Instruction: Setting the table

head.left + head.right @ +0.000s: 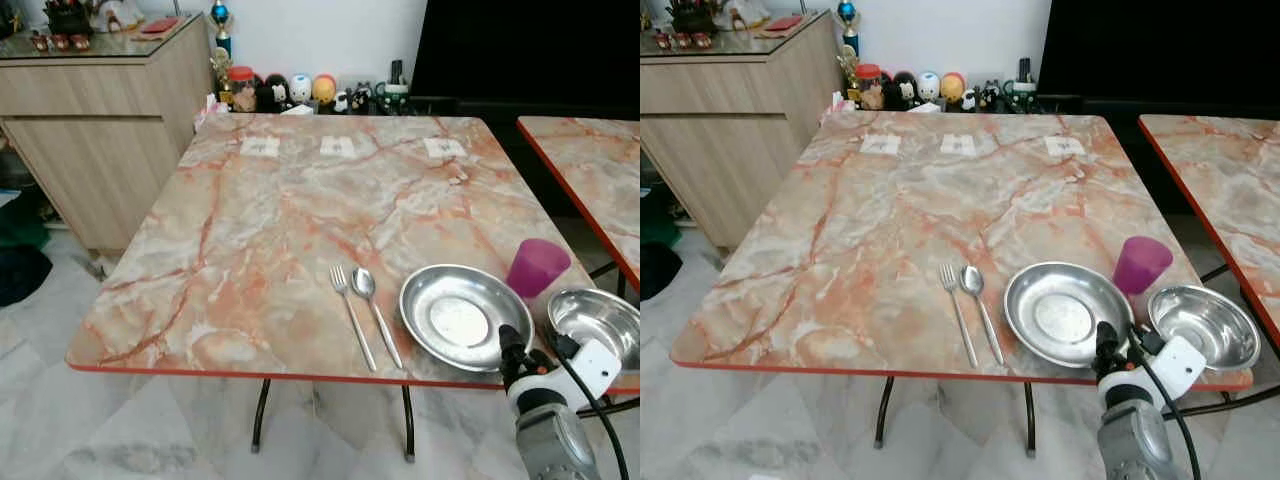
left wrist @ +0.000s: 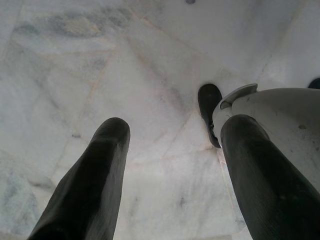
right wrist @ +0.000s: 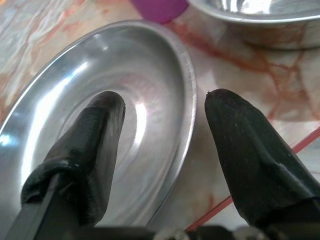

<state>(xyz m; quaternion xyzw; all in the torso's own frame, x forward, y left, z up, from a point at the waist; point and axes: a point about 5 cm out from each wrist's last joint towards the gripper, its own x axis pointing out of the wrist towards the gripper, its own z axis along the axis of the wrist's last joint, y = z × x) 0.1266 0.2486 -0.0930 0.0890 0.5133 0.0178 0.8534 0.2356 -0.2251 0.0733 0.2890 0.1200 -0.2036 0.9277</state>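
Note:
On the marble table (image 1: 250, 250), near its front edge, a fork (image 1: 352, 317) and a spoon (image 1: 376, 312) lie side by side. To their right sits a steel plate (image 1: 458, 316), then a purple cup (image 1: 537, 266) and a steel bowl (image 1: 598, 322). My right gripper (image 1: 509, 340) is at the plate's near right rim. The right wrist view shows the right gripper (image 3: 165, 110) open, one finger over the plate's (image 3: 75, 115) inside and the other outside the rim. My left gripper (image 2: 172, 135) hangs open above the marble floor.
A second marble table (image 1: 590, 160) stands close on the right. A wooden cabinet (image 1: 90, 130) is at the back left. Small figurines (image 1: 290, 92) line the wall behind the table. Three white cards (image 1: 338, 146) lie along the table's far side.

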